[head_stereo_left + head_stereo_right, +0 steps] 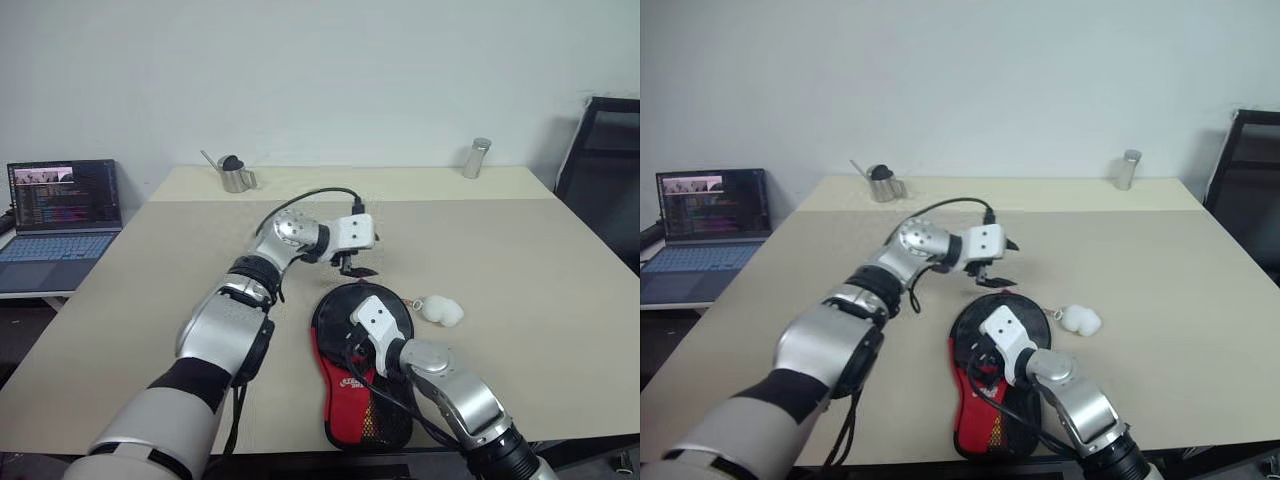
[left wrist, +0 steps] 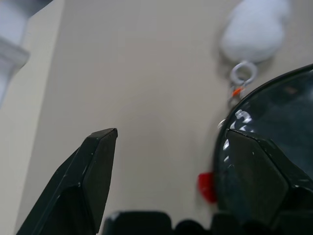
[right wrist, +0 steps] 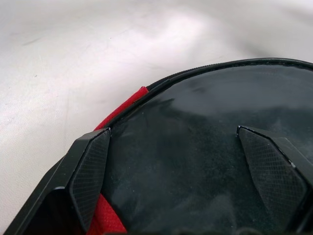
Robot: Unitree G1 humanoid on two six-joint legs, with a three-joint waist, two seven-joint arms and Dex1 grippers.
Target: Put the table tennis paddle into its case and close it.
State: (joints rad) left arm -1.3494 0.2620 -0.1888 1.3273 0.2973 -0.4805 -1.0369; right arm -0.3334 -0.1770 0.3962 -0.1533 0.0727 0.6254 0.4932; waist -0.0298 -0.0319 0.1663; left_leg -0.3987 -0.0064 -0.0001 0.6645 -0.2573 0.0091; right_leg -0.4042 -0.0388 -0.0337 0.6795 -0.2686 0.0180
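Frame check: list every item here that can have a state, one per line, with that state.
Left claw: open, empty, above the table.
Right claw: open, empty, over the paddle.
Paddle: lying in the case, black face up.
Case: flat on the table, unzipped.
Fluffy charm: resting on the table.
Laptop: open, screen lit.
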